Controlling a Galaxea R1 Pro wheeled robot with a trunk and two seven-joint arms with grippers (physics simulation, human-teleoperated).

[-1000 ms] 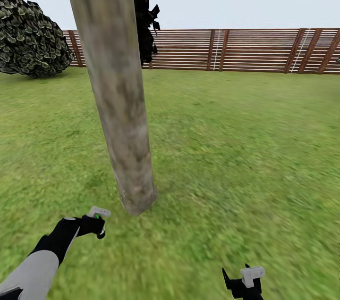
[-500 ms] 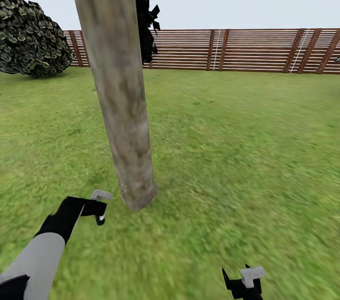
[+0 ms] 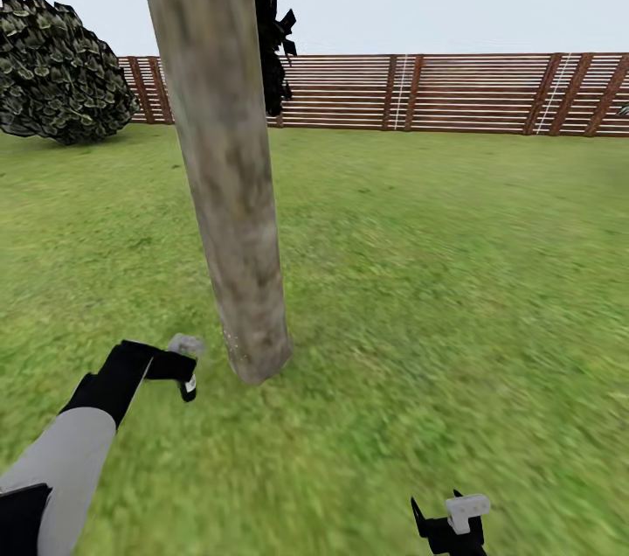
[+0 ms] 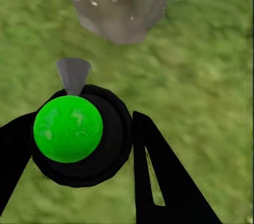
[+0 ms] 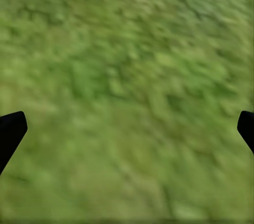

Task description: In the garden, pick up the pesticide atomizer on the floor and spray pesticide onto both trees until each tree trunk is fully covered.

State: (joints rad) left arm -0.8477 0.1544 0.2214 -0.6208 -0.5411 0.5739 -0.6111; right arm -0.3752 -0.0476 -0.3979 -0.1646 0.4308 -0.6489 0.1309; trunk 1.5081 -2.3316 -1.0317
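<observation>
Outdoors on the lawn [image 3: 437,294], the left gripper [image 4: 84,145] has its fingers pinching the pesticide atomizer [image 4: 69,128], a black body with a green ball top. Its grey nozzle [image 4: 73,73] aims at the foot of the upright tree trunk [image 3: 229,189], just beside it. The right gripper [image 5: 127,129] hangs farther back, fingers spread over bare grass. Open lawn lies all around, with the fence [image 3: 454,93] far off.

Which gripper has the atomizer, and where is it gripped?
The left gripper holds the atomizer around its black body; the right gripper is open and empty.
</observation>
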